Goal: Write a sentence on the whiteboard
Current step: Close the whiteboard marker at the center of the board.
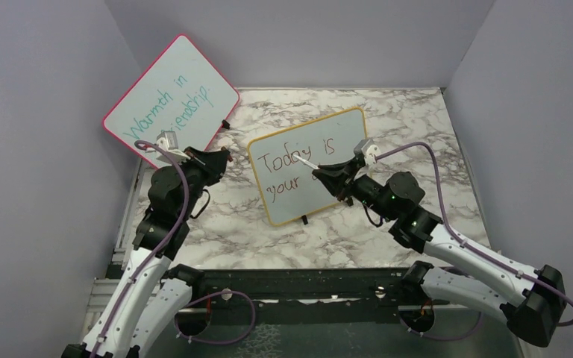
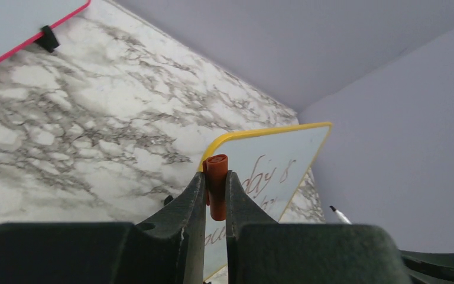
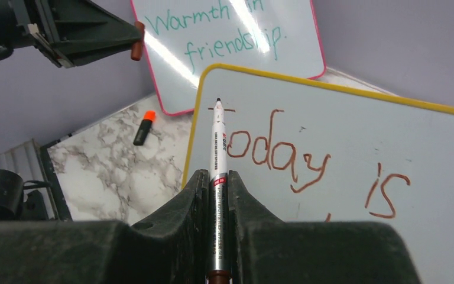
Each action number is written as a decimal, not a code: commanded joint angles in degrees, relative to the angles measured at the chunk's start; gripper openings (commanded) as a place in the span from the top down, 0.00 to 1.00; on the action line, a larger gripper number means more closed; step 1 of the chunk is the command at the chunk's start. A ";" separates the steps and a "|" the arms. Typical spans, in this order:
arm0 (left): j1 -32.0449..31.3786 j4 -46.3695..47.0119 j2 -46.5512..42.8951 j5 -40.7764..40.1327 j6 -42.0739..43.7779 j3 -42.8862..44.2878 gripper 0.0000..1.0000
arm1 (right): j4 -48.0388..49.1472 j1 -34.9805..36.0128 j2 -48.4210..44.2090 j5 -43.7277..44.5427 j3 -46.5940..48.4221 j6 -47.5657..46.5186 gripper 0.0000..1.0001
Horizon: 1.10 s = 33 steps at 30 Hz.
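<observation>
- The right jaws are pinching a slim silver marker, pressed tight on its barrel, with the tip sticking out ahead of them towards the whiteboard.
- That whiteboard, the yellow-framed one, is standing tilted on the table right in front of the right jaws, and ahead and to the right of the left jaws.
- The sentence is showing "Today is" on the top line and "your" beneath it, in red-brown strokes.
- Whatever is following "your" is sitting behind the right jaws as seen from above, so I cannot tell whether the last word is written. I am judging the writing to be mostly done, with at most one word and the capping left.
- The marker tip is hovering close to the word "Today", above the second line; whether it is touching the surface I cannot tell.
- The left jaws are pressing together on a small red cap, holding it upright between them, well apart from the marker.
- Beyond the left jaws, a pink-framed board with teal writing is leaning against the wall, out of the way.
- An orange highlighter is lying on the table to the left of the right jaws, near the foot of the two boards. Nothing seems to be blocking the way down to the second line.
</observation>
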 commanded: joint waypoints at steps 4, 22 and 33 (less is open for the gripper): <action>-0.13 18.90 3.49 9.78 -2.60 0.77 1.00 | 18.96 2.29 5.33 -1.84 -1.16 4.79 1.00; -0.86 29.21 9.84 6.05 -16.51 -1.13 1.00 | 39.65 6.77 19.28 1.57 0.74 5.44 0.99; -3.19 29.84 11.34 5.06 -18.85 -1.03 1.00 | 43.59 7.68 23.50 4.27 2.36 3.53 0.99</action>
